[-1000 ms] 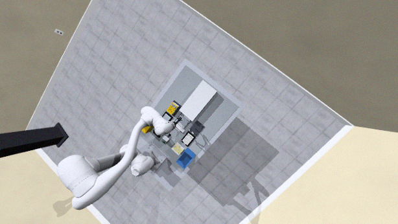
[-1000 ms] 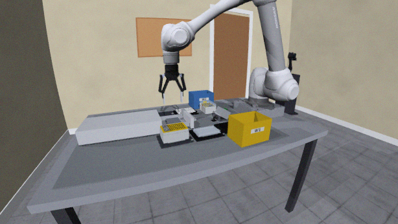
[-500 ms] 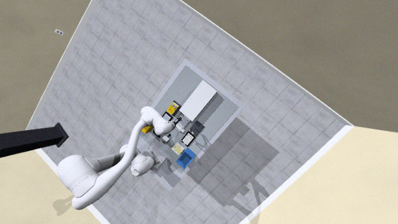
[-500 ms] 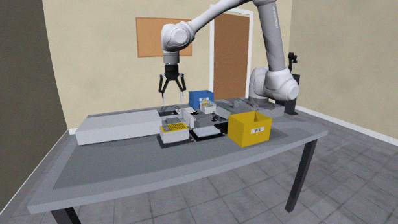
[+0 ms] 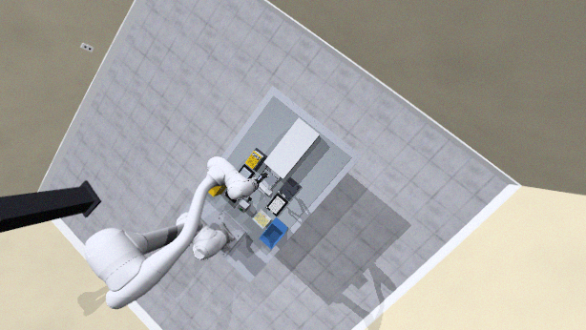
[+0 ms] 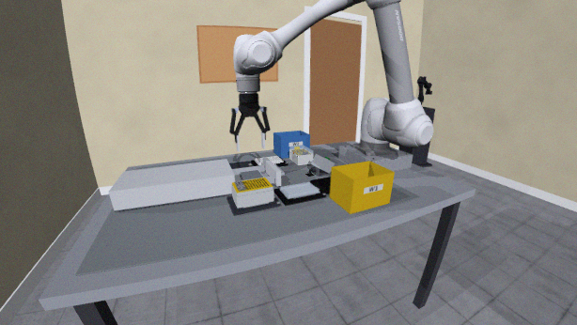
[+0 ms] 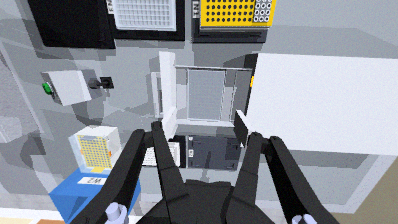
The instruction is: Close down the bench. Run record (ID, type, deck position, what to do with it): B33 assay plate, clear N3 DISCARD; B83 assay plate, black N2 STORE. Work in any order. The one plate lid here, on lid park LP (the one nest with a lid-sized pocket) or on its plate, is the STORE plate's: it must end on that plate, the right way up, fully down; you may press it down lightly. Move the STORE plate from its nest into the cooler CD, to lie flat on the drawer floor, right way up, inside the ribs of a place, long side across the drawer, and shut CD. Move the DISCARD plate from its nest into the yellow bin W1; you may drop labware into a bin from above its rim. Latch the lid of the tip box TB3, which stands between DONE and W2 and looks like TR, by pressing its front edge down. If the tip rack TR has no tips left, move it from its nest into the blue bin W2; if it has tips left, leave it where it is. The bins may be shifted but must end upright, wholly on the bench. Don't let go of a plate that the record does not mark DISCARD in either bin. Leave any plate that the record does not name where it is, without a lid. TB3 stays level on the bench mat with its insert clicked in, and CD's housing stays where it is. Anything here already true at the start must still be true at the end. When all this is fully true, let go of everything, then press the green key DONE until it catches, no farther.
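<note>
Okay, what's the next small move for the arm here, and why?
Probably ease the gripper away from over the drawer, toward the robot's base side: it hangs open and empty well above the bench, and the open cooler drawer sits roughly between its fingers.

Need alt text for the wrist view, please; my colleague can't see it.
Open, empty end effector hangs over the open drawer beside the white cooler. A black plate lies below; clear plate and yellow tip rack at top; blue bin lower left.
</note>
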{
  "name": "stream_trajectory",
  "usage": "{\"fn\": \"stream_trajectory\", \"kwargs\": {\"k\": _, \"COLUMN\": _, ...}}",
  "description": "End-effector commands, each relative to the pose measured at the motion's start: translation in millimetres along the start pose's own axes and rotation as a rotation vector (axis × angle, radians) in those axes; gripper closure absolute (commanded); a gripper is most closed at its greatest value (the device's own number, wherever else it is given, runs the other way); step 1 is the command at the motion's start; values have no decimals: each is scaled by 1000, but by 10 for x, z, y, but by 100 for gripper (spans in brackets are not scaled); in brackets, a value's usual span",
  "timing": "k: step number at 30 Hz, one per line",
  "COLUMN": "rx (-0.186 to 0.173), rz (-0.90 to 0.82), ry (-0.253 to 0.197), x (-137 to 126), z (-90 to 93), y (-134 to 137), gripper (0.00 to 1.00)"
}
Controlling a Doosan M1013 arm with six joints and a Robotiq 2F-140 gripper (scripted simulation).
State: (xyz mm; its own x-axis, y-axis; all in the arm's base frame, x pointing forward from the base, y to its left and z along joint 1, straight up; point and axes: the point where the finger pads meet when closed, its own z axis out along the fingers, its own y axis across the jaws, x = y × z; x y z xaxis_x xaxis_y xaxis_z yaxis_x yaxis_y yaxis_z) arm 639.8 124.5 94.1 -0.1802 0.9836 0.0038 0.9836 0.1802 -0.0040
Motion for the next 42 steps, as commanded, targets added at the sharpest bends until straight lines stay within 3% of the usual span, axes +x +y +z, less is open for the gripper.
{"fn": "stream_trajectory", "kwargs": {"k": 1, "rx": 0, "rz": 0, "ry": 0, "x": 0, "z": -1, "y": 0, "gripper": 34}}
{"fn": "stream_trajectory", "kwargs": {"k": 28, "rx": 0, "rz": 0, "ry": 0, "x": 0, "z": 208, "y": -932, "gripper": 45}}
{"fn": "stream_trajectory", "kwargs": {"k": 29, "rx": 0, "rz": 0, "ry": 0, "x": 0, "z": 217, "y": -971, "gripper": 100}}
{"fn": "stream_trajectory", "kwargs": {"k": 42, "rx": 0, "rz": 0, "ry": 0, "x": 0, "z": 313, "y": -1400, "gripper": 100}}
